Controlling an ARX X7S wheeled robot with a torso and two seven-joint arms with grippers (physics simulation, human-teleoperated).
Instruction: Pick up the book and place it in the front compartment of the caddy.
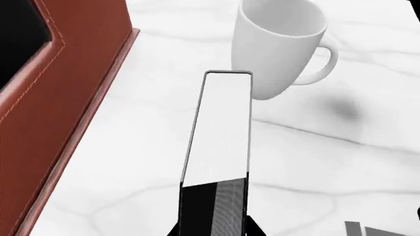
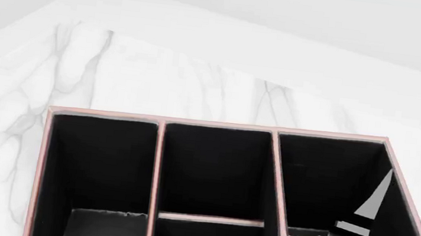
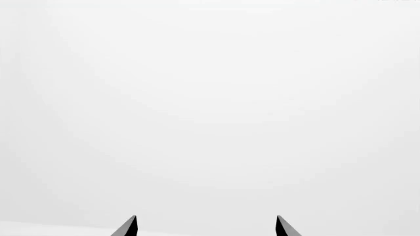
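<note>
My left gripper [image 1: 213, 231] clamps the book [image 1: 220, 132], holding it above the desk [image 1: 315, 162] between the caddy [image 1: 59, 93] and a mug [image 1: 279, 44]. My right gripper [image 3: 206, 227] is spread wide, holding nothing.

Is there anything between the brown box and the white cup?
Yes: in the left wrist view, the book, held above bare marble, sits between the caddy and the mug.
</note>
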